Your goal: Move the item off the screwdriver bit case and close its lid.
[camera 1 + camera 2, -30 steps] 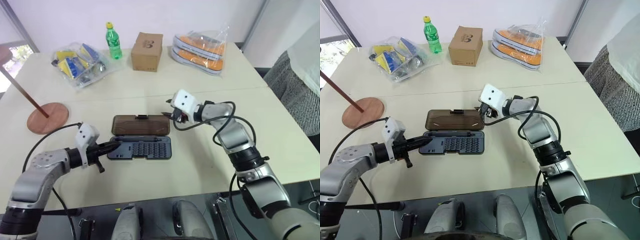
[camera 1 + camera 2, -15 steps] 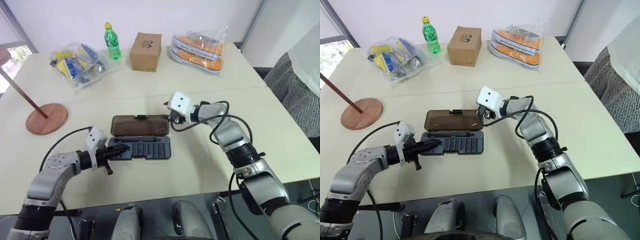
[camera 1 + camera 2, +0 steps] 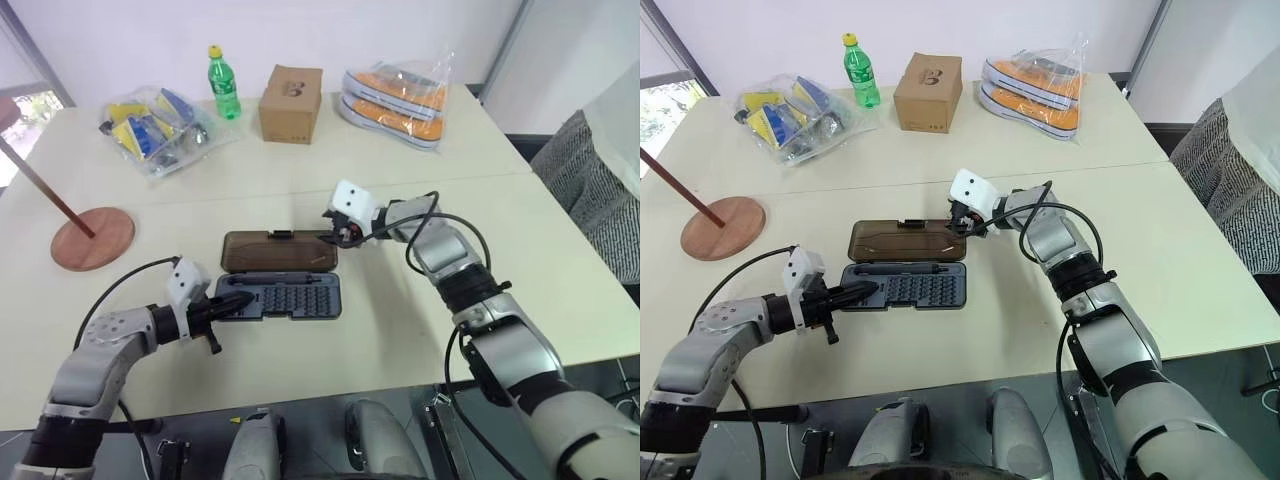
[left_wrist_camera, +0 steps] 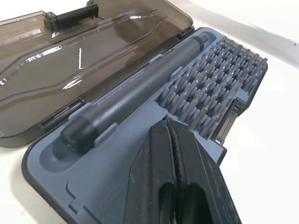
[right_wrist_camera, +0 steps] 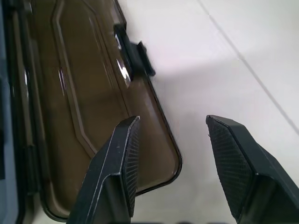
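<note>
Bit case open on the counter, wooden stand already off it

You have the bit case (image 3: 280, 296) flat: matte grey tray, ribbed bit rows, smooth smoky-brown lid (image 3: 279, 250) behind. No readable writing. The reddish wooden stand (image 3: 92, 236) sits well left of the case. Your left gripper (image 4: 175, 156) is pinched closed, empty, over the tray; your right gripper (image 5: 175, 161) hangs half-open, empty, astride the lid's corner.

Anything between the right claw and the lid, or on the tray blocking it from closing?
Nothing visible. The right claw is open at the lid's corner. The wooden stand sits apart on the table, off the case; the tray holds only its own tools.
</note>
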